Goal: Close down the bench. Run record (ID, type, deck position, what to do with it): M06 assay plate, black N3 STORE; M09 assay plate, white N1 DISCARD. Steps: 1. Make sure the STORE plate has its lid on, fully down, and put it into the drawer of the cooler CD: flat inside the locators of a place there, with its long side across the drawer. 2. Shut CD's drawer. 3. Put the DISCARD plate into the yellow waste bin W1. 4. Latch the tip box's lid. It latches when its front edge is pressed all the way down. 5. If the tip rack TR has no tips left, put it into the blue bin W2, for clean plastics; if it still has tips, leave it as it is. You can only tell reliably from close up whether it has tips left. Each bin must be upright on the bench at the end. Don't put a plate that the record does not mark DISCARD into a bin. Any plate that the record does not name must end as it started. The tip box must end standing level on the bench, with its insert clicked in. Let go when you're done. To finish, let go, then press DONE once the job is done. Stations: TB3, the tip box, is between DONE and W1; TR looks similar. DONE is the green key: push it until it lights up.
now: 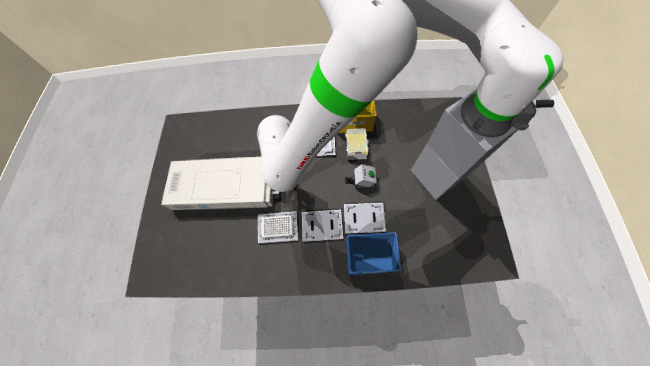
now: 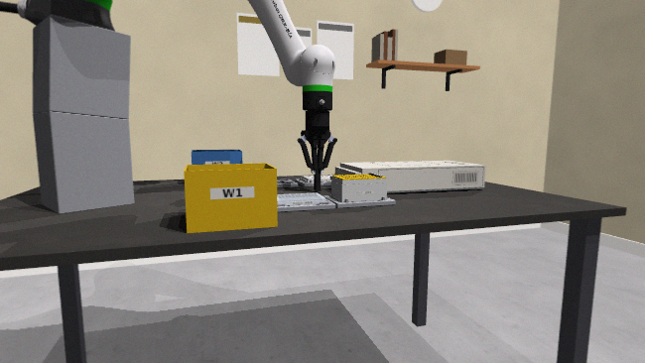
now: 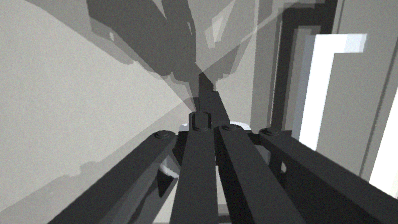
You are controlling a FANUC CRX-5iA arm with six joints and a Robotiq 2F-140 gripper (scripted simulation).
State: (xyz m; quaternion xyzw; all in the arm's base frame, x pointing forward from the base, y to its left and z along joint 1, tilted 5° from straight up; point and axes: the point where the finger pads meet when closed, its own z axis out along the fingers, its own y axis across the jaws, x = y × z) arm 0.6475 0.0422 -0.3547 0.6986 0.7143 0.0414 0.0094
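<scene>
My gripper [image 1: 281,194] is shut and empty, pointing down with its fingertips close to the bench, right by the right end of the cream cooler CD [image 1: 215,182]. In the side view the shut fingers [image 2: 318,184] hang behind the tip box, and the wrist view shows the closed fingertips [image 3: 202,120] against a pale surface. No open drawer shows on the cooler. The white assay plate [image 1: 275,227] lies in its nest in front of the cooler. The black plate is not in view. The tip box TB3 [image 1: 357,143] shows yellow tips. The arm partly hides the flat tip rack TR [image 1: 327,146].
Two empty nests [image 1: 322,225] [image 1: 365,217] lie right of the white plate. The blue bin W2 [image 1: 373,253] stands upright at the front. The yellow bin W1 [image 2: 230,203] stands upright behind the tip box. The green DONE key [image 1: 366,176] is unlit. The arm's grey pedestal [image 1: 450,150] stands at the right.
</scene>
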